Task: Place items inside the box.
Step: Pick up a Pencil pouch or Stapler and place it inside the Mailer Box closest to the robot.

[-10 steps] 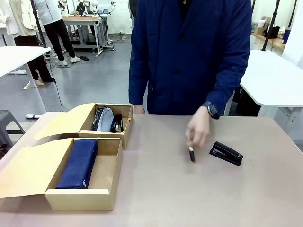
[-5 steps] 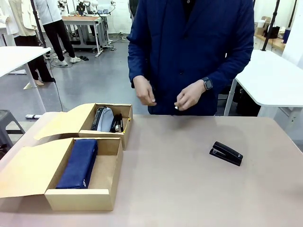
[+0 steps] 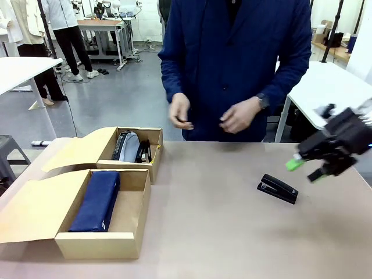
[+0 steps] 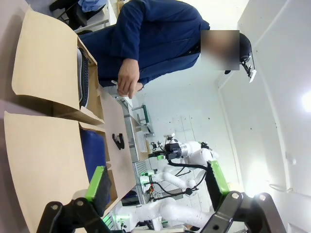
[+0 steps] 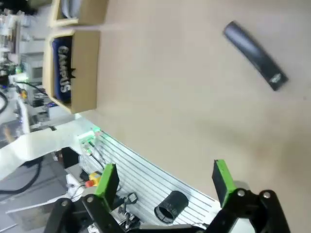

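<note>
A black stapler [image 3: 278,189] lies on the tan table, right of the middle. My right gripper [image 3: 306,169] hovers open just to its right and above it, holding nothing. In the right wrist view the stapler [image 5: 255,54] is ahead of the open right gripper [image 5: 165,178], well beyond its fingers. The near cardboard box [image 3: 131,232] holds a navy pouch [image 3: 97,200]. The far box [image 3: 156,165] holds several dark items [image 3: 131,146]. My left gripper [image 4: 158,182] stands open and empty, looking across the box flaps toward the pouch [image 4: 92,145] and the stapler [image 4: 118,141].
A person in a navy coat stands at the far edge, with both hands [image 3: 238,118] raised at waist height, off the table. The open lids [image 3: 32,209] of both boxes spread to the left. White tables stand left and right in the background.
The person's hand lifted a small dark thing off the table beside the stapler and drew back to the body. My right gripper has come in from the right, toward the stapler.
</note>
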